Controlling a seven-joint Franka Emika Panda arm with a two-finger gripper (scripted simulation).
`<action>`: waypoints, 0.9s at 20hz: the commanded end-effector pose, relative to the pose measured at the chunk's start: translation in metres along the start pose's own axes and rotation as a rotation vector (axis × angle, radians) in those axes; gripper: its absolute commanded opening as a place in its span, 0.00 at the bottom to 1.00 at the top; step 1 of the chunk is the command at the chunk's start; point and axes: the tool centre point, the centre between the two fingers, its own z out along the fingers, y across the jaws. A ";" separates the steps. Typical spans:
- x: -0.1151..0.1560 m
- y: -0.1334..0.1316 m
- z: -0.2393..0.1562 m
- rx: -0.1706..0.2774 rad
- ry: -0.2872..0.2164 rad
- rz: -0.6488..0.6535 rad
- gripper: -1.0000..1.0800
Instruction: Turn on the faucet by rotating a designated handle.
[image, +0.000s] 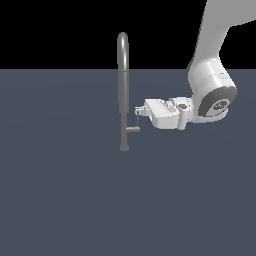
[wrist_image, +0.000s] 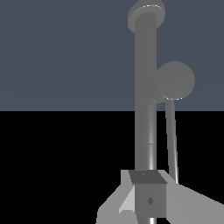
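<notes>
The faucet (image: 122, 90) is a tall slim grey pipe with a hooked top and a small round base, standing on the dark floor. The handle (image: 134, 128) is a short stub off the pipe's side, on the exterior view's right, with a thin rod rising from it. My gripper (image: 138, 111) reaches in level from the exterior view's right, its fingertips at the rod's top end. In the wrist view the faucet (wrist_image: 145, 87) and handle (wrist_image: 175, 81) show beyond my fingers (wrist_image: 192, 205). The rod's end is hidden behind one finger. The gap between the fingers is unclear.
The white arm (image: 212, 90) comes down from the upper part of the exterior view's right. The flat dark grey floor (image: 60, 200) spreads around the faucet with nothing else showing on it.
</notes>
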 end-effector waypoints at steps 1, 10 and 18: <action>-0.003 0.005 0.000 -0.002 -0.002 0.000 0.00; 0.001 0.027 0.000 -0.001 -0.001 0.000 0.00; 0.006 0.042 0.000 0.001 0.002 -0.009 0.00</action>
